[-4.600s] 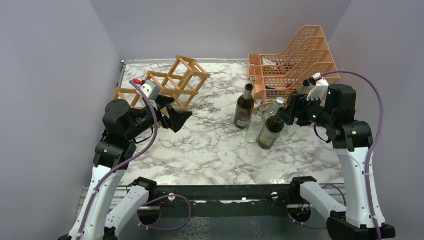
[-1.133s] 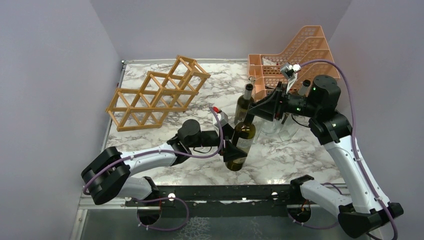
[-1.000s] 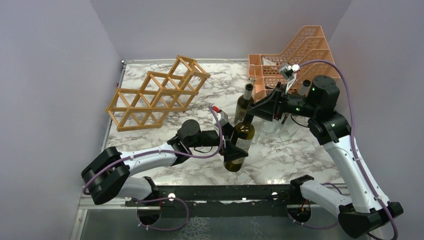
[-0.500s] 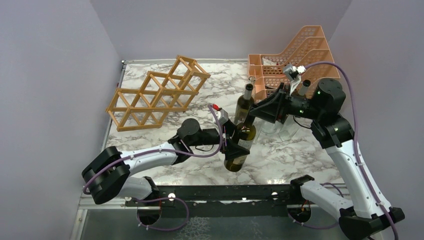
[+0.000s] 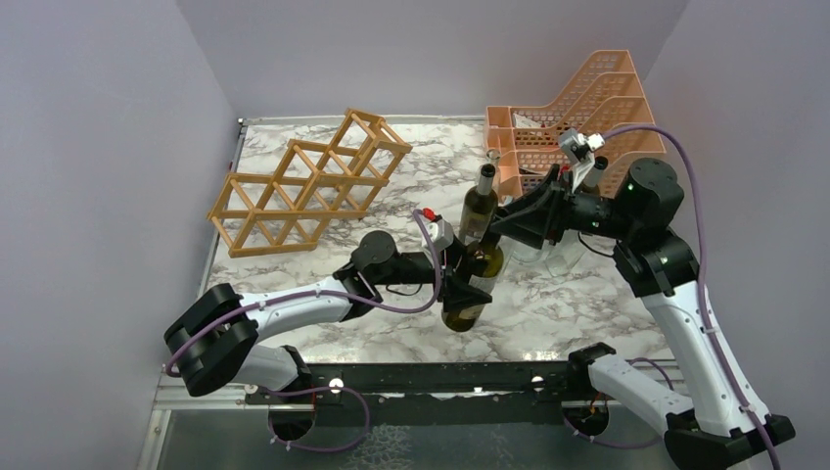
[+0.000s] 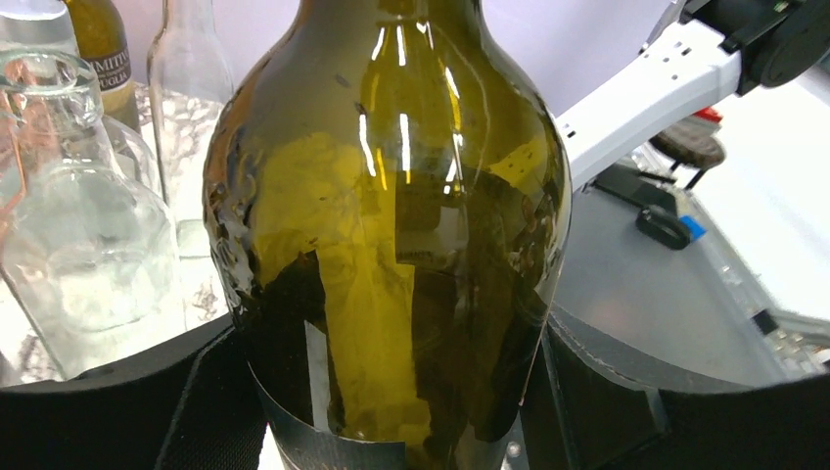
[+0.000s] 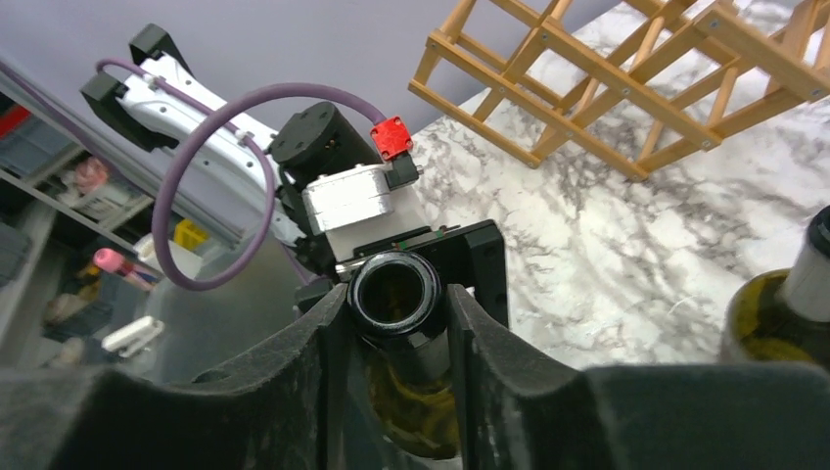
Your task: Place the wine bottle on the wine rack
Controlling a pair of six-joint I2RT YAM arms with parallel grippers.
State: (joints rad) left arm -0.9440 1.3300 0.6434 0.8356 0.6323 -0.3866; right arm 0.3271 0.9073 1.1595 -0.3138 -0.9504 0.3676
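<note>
Three dark wine bottles (image 5: 468,294) (image 5: 479,208), several clear bottles (image 6: 88,245) (image 6: 191,108), one wine rack (image 5: 311,181), one organiser (image 5: 577,108).

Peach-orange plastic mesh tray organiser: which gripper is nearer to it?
Right. The right gripper grips the neck of the dark green glass wine bottle in front of the organiser; the left gripper clasps that bottle's body, nearer the arm bases.

Desk (image 5: 391,284): white marble-pattern top with grey veining, evenly and softly lit. Enclosure: left wall (image 5: 98,196), rear wall (image 5: 431,49) and right wall (image 5: 754,117), all plain matte lilac-grey. Near edge: black rail (image 5: 440,377) above a grey metal sheet (image 5: 460,446). Beyond the enclosure (right wrist view only): blurred shelving (image 7: 39,215) holding small clutter.
</note>
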